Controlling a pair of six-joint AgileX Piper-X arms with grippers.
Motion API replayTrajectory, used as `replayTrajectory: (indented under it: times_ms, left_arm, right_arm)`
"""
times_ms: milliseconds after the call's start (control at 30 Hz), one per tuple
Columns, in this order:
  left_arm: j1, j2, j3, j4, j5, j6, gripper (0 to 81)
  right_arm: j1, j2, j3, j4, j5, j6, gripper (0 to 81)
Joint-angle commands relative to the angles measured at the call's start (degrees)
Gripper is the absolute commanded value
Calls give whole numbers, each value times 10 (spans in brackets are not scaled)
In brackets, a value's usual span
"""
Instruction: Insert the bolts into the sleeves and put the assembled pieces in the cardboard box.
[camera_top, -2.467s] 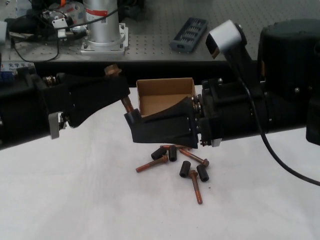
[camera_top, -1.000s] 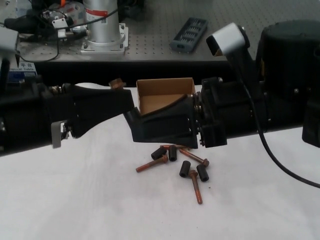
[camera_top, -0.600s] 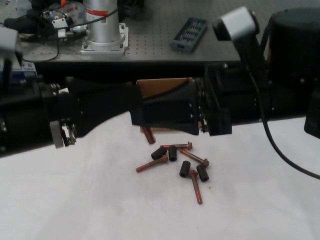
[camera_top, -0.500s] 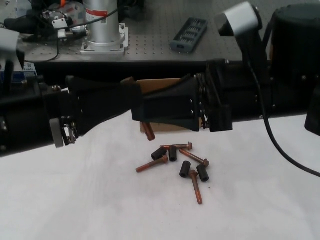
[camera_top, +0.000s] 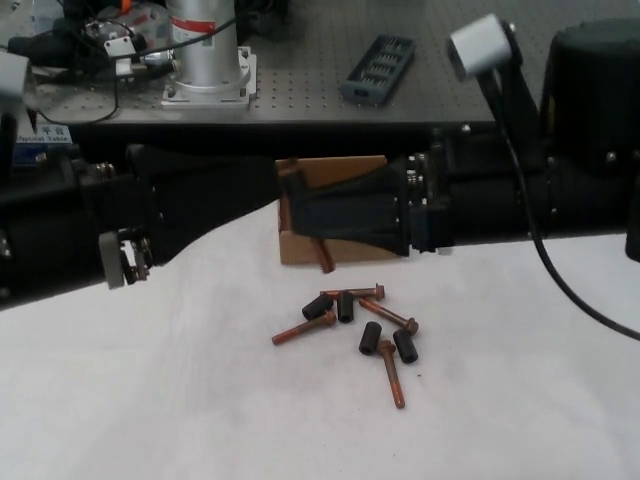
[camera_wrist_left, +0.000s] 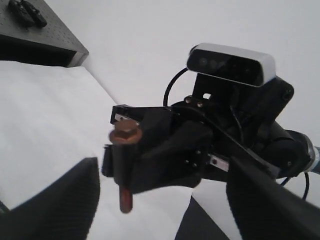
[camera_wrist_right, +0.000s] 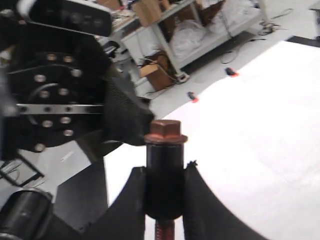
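1. Assembled piece: one copper-coloured hex-head bolt (camera_wrist_right: 165, 131) passed through a black cylindrical sleeve (camera_wrist_right: 164, 192), head uppermost, threaded end showing below the sleeve. It is held off the table at the near left corner of the open brown cardboard box (camera_top: 350, 250). Whether it hangs over the opening or just in front of the wall cannot be told.
2. The right arm (camera_top: 480, 200): its jaws are clamped on the sleeve, one on each side.
3. The left arm (camera_top: 60, 215): its jaws are spread wide with nothing between them, their tips just beside the bolt head at the box's left side.
4. Loose stock: four loose copper bolts (camera_top: 303, 331) and four loose black sleeves (camera_top: 370, 338), lying in one cluster on the white-covered table (camera_top: 150, 400), near the box on its front side, several touching.
5. Behind the box: a dark perforated board (camera_top: 300, 60) carrying a silver cylindrical post (camera_top: 205, 40) and a dark ribbed tray (camera_top: 378, 65).
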Motion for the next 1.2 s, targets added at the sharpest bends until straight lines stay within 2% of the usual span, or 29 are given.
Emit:
replayTrajectory:
  times_ms: [0, 233, 400, 567, 867, 1000, 1167]
  left_arm:
    - [19, -19, -2, 27, -7, 15, 515]
    - [127, -76, -2, 221, -23, 78, 452]
    - [184, -117, -2, 310, -25, 120, 440]
    - [224, -155, -2, 365, -25, 181, 440]
    - [268, -172, -2, 385, -26, 199, 440]
    - [274, -172, -2, 385, -33, 199, 440]
    - [274, -171, -2, 385, -57, 209, 440]
  right_arm:
    - [-16, 3, -12, 4, 16, -16, 29]
    - [-60, 124, -104, 16, 38, -3, 29]
    - [-82, 262, -232, 45, 76, -4, 29]
    - [-105, 406, -389, 119, 120, -4, 29]
    - [-119, 588, -627, 250, 186, -5, 29]
    - [-118, 619, -668, 281, 201, -10, 29]
    - [-114, 619, -669, 312, 211, -53, 10]
